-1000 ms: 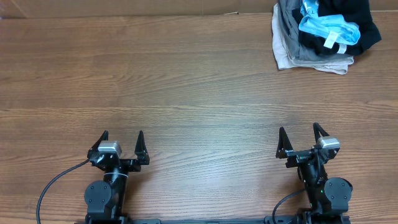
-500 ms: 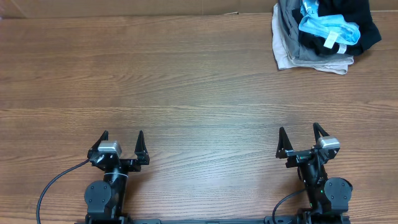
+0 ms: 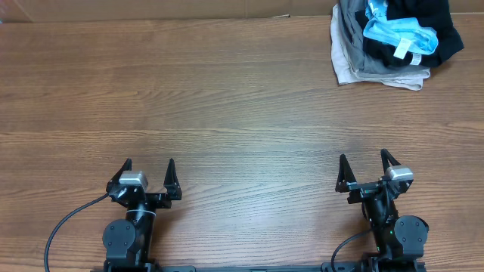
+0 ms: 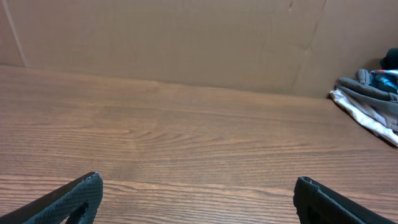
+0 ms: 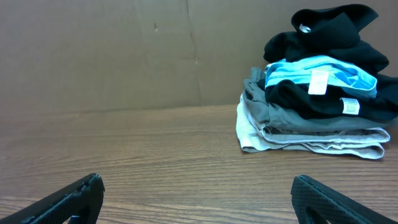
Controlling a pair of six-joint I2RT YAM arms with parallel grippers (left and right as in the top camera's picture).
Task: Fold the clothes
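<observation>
The black T-shirt (image 3: 448,38) lies crumpled in a pile of clothes at the table's far right corner; it also shows in the right wrist view (image 5: 329,37), on top of and within the pile. My left gripper (image 3: 148,175) is open and empty near the front left edge; its fingertips frame bare wood in the left wrist view (image 4: 198,193). My right gripper (image 3: 364,169) is open and empty near the front right edge, far from the pile; it also shows in the right wrist view (image 5: 198,193).
The pile also holds a light-blue garment (image 3: 397,34), a grey garment (image 3: 378,64) and a beige one (image 3: 349,69). Its edge shows in the left wrist view (image 4: 370,102). A brown cardboard wall (image 5: 124,56) stands behind the wooden table (image 3: 227,106).
</observation>
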